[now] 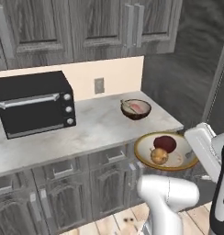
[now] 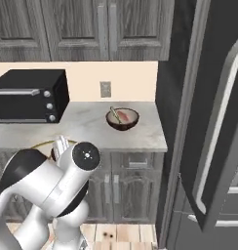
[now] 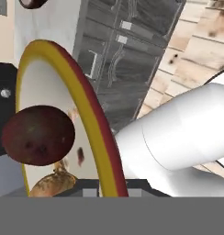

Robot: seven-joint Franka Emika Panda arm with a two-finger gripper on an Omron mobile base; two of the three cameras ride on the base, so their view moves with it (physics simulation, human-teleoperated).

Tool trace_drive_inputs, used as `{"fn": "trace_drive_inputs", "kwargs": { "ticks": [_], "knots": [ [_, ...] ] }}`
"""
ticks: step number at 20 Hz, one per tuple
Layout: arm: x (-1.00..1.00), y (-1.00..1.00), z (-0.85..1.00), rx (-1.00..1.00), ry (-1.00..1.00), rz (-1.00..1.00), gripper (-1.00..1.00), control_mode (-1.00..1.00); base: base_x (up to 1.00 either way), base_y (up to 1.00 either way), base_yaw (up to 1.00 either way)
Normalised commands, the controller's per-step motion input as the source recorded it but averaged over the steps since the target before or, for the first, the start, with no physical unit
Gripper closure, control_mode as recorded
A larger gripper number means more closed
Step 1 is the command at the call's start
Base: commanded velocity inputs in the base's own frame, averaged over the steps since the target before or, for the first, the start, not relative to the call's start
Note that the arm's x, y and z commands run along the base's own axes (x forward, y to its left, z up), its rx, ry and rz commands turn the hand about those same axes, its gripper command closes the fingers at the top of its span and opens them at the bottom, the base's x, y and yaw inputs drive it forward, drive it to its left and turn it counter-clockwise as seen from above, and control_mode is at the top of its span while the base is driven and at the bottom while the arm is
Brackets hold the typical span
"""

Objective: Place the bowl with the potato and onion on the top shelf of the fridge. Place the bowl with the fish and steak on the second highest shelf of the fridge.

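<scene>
Tool [image 3: 101, 188] is clamped on rim of the tan bowl [image 1: 146, 158], held level off table's [image 1: 100, 128] front right corner so potato [image 1: 159, 156] & onion [image 1: 165, 143] stay inside.

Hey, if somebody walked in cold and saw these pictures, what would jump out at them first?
Probably the wide tan bowl held in mid-air just off the counter's front edge, gripped at its rim by the end effector, with a maroon potato and an onion riding inside. Next, the small dark brown bowl left on the counter, and the black toaster oven at the counter's left.
</scene>
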Motion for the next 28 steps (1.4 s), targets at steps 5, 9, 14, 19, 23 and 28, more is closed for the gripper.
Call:
{"fn": "trace_drive_inputs", "kwargs": {
  "ticks": [5,9,14,19,23,28],
  "knots": [
    [0.00,0.00,0.00,0.00,0.00,0.00,1.00,1.00,-0.07,-1.00,-0.52],
    [0.00,0.00,0.00,0.00,0.00,0.00,1.00,1.00,-0.10,-1.00,-0.48],
    [0.00,0.00,0.00,0.00,0.00,0.00,1.00,1.00,-0.23,-1.00,-0.40],
    [0.00,0.00,0.00,0.00,0.00,0.00,1.00,1.00,0.53,-1.00,-0.24],
    [0.00,0.00,0.00,0.00,0.00,0.00,1.00,1.00,1.00,-0.63,0.17],
    [0.00,0.00,0.00,0.00,0.00,0.00,1.00,1.00,0.49,-0.49,0.71]
  ]
}}
